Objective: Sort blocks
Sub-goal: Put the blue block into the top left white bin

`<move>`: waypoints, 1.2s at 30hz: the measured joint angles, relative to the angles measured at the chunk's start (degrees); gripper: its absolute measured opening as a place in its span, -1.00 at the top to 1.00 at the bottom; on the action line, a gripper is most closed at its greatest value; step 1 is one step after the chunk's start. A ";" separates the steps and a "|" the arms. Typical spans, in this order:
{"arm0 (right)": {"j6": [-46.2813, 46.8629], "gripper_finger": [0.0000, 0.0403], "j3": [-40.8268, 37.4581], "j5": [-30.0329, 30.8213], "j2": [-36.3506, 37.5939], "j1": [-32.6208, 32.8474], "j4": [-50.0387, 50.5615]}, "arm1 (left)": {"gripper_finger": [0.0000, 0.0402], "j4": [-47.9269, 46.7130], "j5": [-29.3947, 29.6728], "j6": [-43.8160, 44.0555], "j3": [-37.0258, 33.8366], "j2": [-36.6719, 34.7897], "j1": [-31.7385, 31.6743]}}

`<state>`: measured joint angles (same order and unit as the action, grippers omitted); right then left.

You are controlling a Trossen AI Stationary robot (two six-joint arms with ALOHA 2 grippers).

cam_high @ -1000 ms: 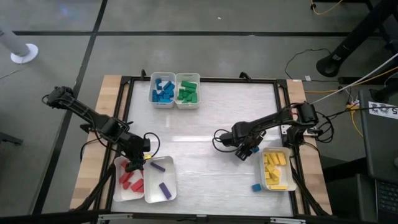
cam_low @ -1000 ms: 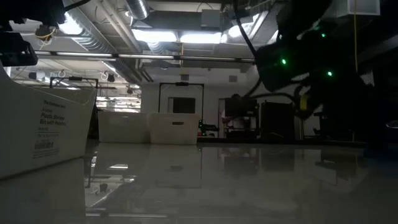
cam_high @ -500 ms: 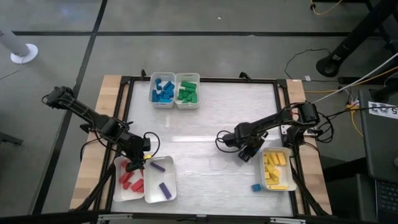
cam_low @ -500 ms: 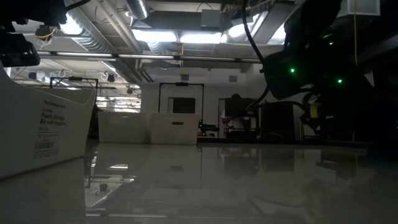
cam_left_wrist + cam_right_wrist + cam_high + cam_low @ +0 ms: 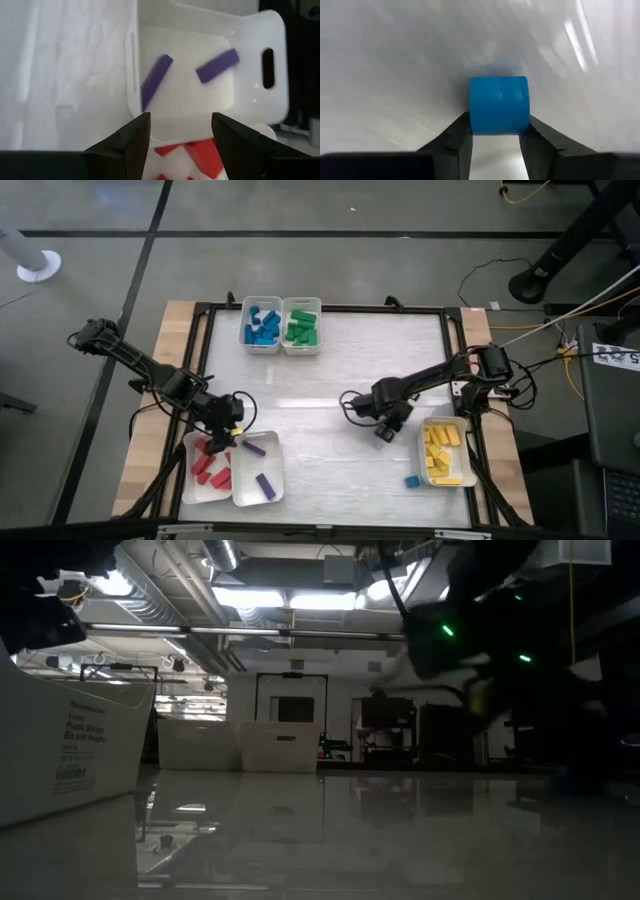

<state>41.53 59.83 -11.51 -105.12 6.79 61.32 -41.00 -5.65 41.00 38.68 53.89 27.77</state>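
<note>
A: Blocks are mostly sorted: blue ones [image 5: 262,325] and green ones [image 5: 302,328] fill two trays at the upper middle of the overhead frame, red [image 5: 210,467] and purple [image 5: 262,480] sit in the lower-left trays, and yellow [image 5: 441,453] in the lower-right tray [image 5: 466,452].

B: What's in hand?

A: The right gripper [image 5: 385,428], right of centre in the overhead frame, looks clenched on a blue block [image 5: 499,105]; its wrist view shows the fingers [image 5: 459,136] pressed to both sides of it.

B: And the left gripper [image 5: 218,442]?

A: It hangs over the red tray [image 5: 188,470] at lower left, jaws spread and empty, with red pieces between the fingertips in its wrist view.

B: Which step, then?

A: Carrying a stray blue piece, I'd judge. Next it needs a lift and a run to the blue tray [image 5: 245,315], then a release over it. Another blue piece [image 5: 411,480] lies on the table just left of the yellow tray.
</note>
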 joint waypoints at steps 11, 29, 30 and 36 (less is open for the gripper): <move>-9.53 0.35 8.01 4.18 -0.11 -0.07 -31.80 | 0.02 2.81 15.73 5.18 0.00 -1.96 -0.71; -35.06 0.31 9.67 24.87 -0.02 -0.07 -65.59 | 0.02 22.08 17.89 31.88 0.02 0.34 -13.33; -35.85 0.31 9.67 25.70 -0.02 -0.07 -65.58 | 0.02 22.57 17.91 32.35 0.02 0.91 -14.08; -37.59 0.33 9.67 27.01 0.00 -0.07 -65.81 | 0.02 29.76 17.86 31.93 0.02 6.05 -18.31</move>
<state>3.95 69.49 15.50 -105.12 6.72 -4.48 -11.24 12.21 72.93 38.70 59.94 9.46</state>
